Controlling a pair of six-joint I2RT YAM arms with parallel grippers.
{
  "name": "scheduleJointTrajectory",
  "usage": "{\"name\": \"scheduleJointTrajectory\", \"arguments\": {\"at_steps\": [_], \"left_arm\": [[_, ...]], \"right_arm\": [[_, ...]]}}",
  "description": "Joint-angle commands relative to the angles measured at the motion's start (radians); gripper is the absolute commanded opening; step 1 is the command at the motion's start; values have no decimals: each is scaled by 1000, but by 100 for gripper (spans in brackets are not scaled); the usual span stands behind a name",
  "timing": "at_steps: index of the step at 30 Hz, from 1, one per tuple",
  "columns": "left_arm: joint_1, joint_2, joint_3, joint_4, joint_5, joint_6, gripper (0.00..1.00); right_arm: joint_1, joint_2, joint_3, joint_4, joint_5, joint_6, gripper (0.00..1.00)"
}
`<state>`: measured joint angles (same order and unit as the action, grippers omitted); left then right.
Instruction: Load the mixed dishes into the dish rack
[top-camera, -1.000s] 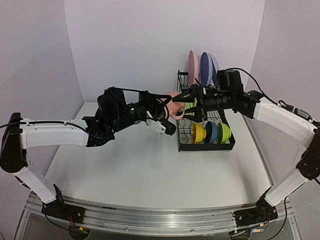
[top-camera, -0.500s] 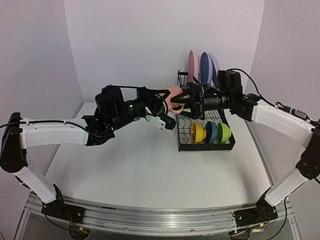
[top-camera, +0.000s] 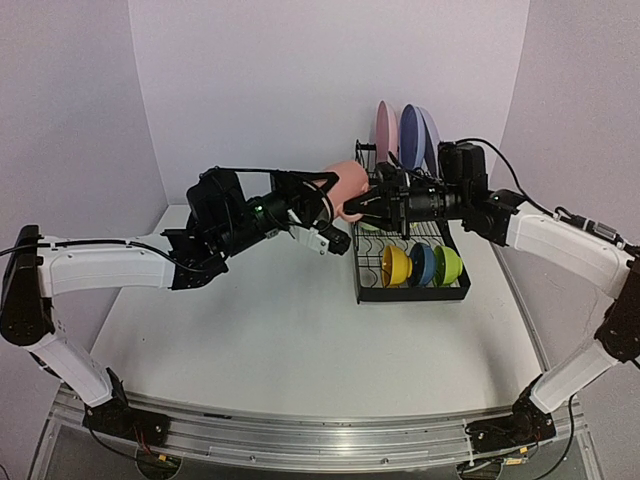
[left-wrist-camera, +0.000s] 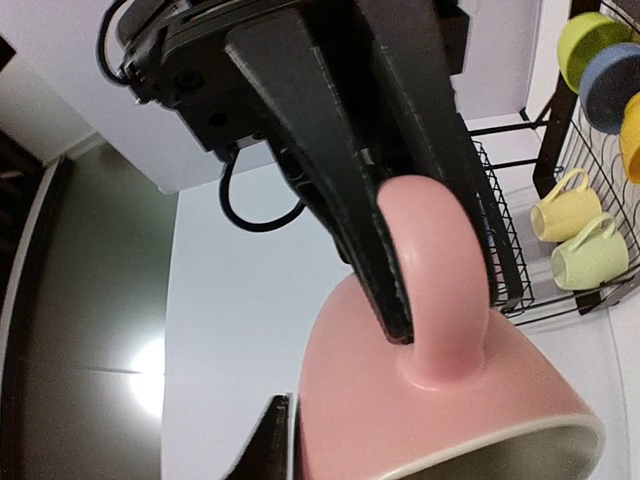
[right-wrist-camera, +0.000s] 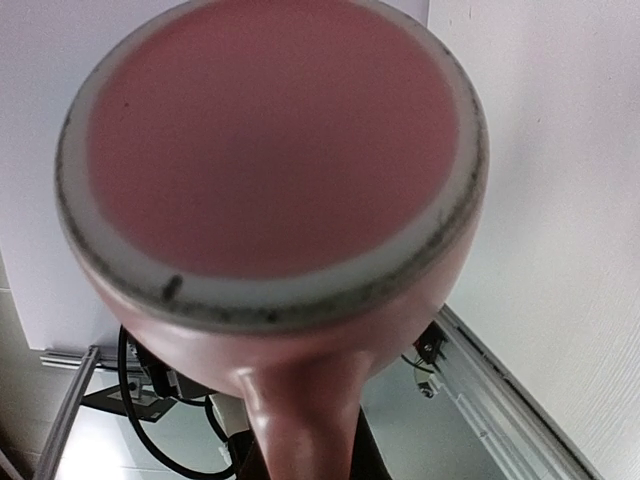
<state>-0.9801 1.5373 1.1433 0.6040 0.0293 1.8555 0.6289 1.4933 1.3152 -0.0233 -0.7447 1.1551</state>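
Note:
A pink mug (top-camera: 348, 187) hangs in the air between both arms, just left of the black wire dish rack (top-camera: 410, 293). My right gripper (top-camera: 354, 206) is shut on the mug's handle (left-wrist-camera: 440, 290), one black finger (left-wrist-camera: 345, 190) on each side of it. The right wrist view is filled by the mug's base (right-wrist-camera: 270, 140). My left gripper (top-camera: 328, 212) is at the mug's rim. One left finger (left-wrist-camera: 268, 445) lies along the outer wall of the mug (left-wrist-camera: 400, 420); the other is hidden, so its hold is unclear.
The rack's top shelf carries pink (top-camera: 386, 130), blue (top-camera: 410, 135) and lilac (top-camera: 430, 128) plates. Its tray holds yellow (top-camera: 396, 265), blue (top-camera: 422, 265) and green (top-camera: 447, 264) bowls, plus a yellow mug (left-wrist-camera: 565, 205) and a pale green mug (left-wrist-camera: 590, 255).
My right gripper's jaws have come together on the pink mug's handle. The mug has risen a little and tilted. My left jaws have eased slightly.

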Motion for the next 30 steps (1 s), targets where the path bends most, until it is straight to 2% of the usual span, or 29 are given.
{"name": "scheduleJointTrajectory", "arguments": {"at_steps": [1,3,5,9,12,15,21,25,27,30], "left_arm": [[-15,-73,-10,-74,20,-25,49],[-14,-86,-23,-121,15,-25,62],[-14,-99,-36,-162,16,-27,68],[-13,-129,-45,-294,15,-32,77],[-10,-162,-58,-393,18,-37,81],[-9,-186,-88,-417,16,-42,83],[-9,-194,-79,-433,-15,-102,84],[-9,-210,-78,-447,-19,-122,84],[-9,-216,-84,-446,-20,-126,84],[-9,-221,-89,-444,-20,-135,84]], "right_arm": [[10,-69,-22,-10,158,-158,0],[10,-83,-28,-25,198,-186,0],[10,-95,-33,-43,231,-207,0],[10,-115,-44,-91,310,-245,0],[11,-131,-25,-205,424,-347,0],[10,-139,1,-327,558,-485,0],[10,-110,16,-432,895,-873,0],[10,-77,9,-418,1114,-1185,0],[6,-61,-8,-377,1172,-1314,0],[-22,-42,-36,-304,1176,-1441,0]]}}
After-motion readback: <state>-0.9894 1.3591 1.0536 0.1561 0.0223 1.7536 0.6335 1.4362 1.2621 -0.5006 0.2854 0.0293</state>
